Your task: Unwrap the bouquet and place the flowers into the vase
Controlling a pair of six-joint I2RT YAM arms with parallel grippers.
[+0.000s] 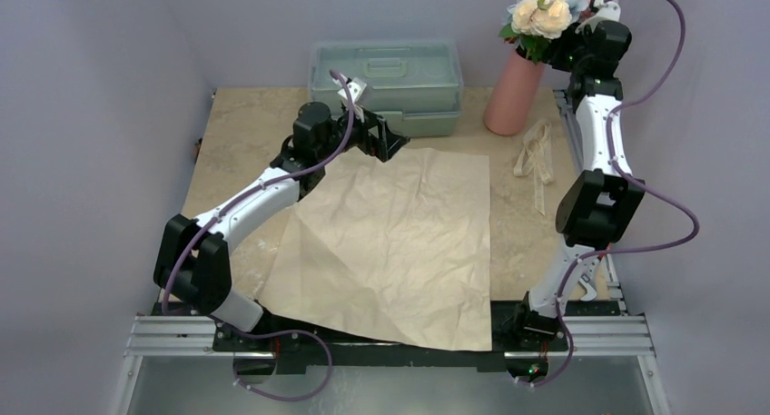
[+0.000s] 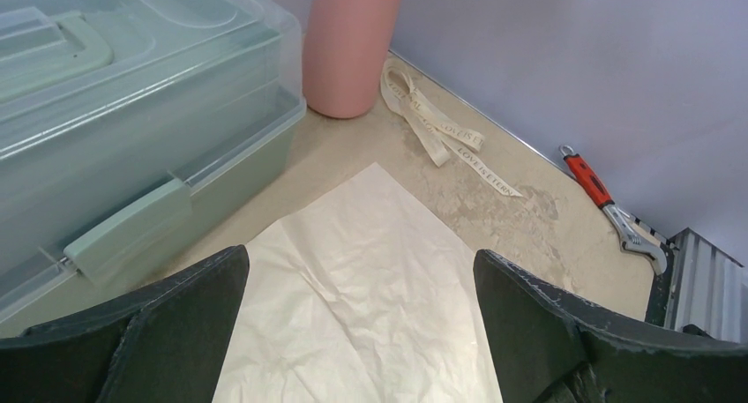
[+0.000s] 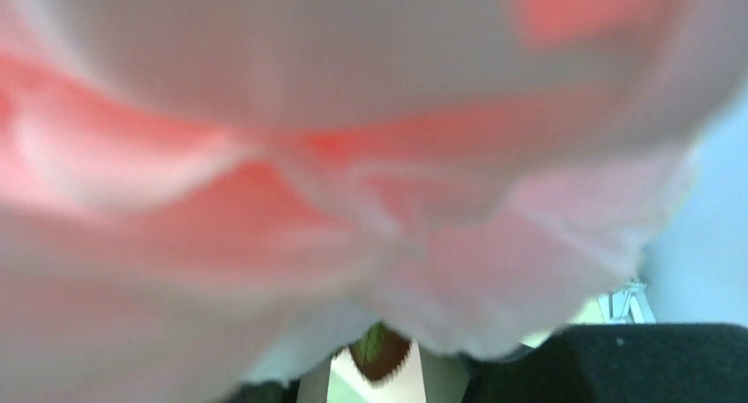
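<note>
The flowers (image 1: pixel 545 15), cream, pale blue and pink, stand in the salmon-pink vase (image 1: pixel 513 93) at the back right. My right gripper (image 1: pixel 588 26) is raised right beside the blooms. In the right wrist view blurred pink petals (image 3: pixel 353 156) fill almost everything, with only one dark finger (image 3: pixel 635 359) showing, so its jaws cannot be read. The bouquet's tan wrapping paper (image 1: pixel 399 242) lies spread flat on the table. My left gripper (image 2: pixel 362 262) hangs wide open over the paper's far corner (image 2: pixel 362 279), holding nothing. The vase base (image 2: pixel 348 41) shows ahead of it.
A grey-green lidded plastic box (image 1: pixel 386 83) stands at the back, just behind the left gripper (image 1: pixel 380 135). The beige ribbon (image 1: pixel 536 152) lies loose on the table beside the vase. A red-handled wrench (image 2: pixel 609 205) rests near the right wall.
</note>
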